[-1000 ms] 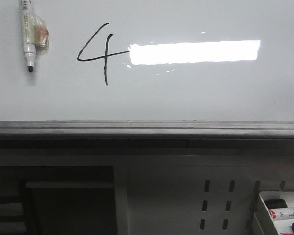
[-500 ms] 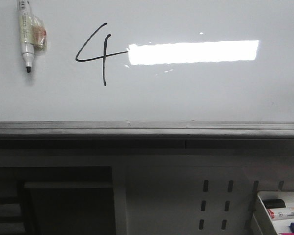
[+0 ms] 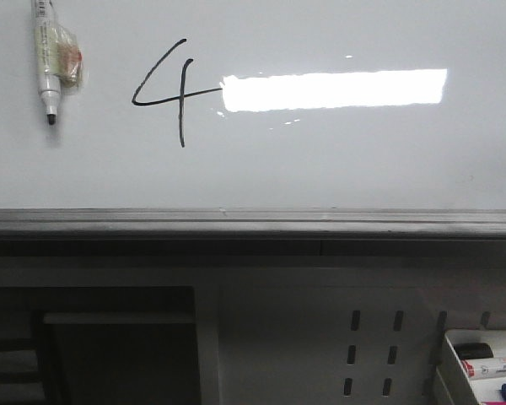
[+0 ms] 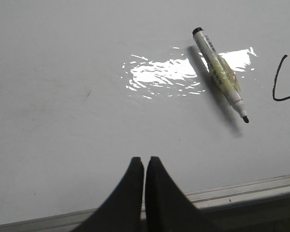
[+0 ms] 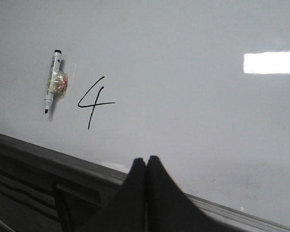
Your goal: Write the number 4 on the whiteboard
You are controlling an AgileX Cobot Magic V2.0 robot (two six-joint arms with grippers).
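A glossy whiteboard [image 3: 320, 169] fills the upper half of the front view, with a bright rectangular light reflection [image 3: 335, 89] lying across it. Drawn on the board in thin black line is the number 4 [image 3: 170, 91], open at the top, with a slanted left stroke, a horizontal bar that runs into the reflection at its 3 o'clock side, and a vertical stem. At the 9 o'clock side of the numeral, near but apart from it, a white marker pen [image 3: 46, 61] sits flat against the board with its black tip pointing to 6 o'clock. A wad of yellowish, reddish tape is wrapped round its barrel. Print runs along the barrel, but it is too small to read.

A grey metal ledge [image 3: 253, 221] runs along the board's lower edge. Below it is a grey perforated panel [image 3: 371, 354] with dark slots. At the 5 o'clock corner of the front view, a white tray [image 3: 452, 364] holds more markers; their labels are illegible.

In the wrist views, the left gripper [image 4: 144, 161] has its two black fingers pressed together, holding nothing, with the pen lying well apart from it. The right gripper [image 5: 145, 160] is likewise closed on nothing, over the ledge below the numeral.
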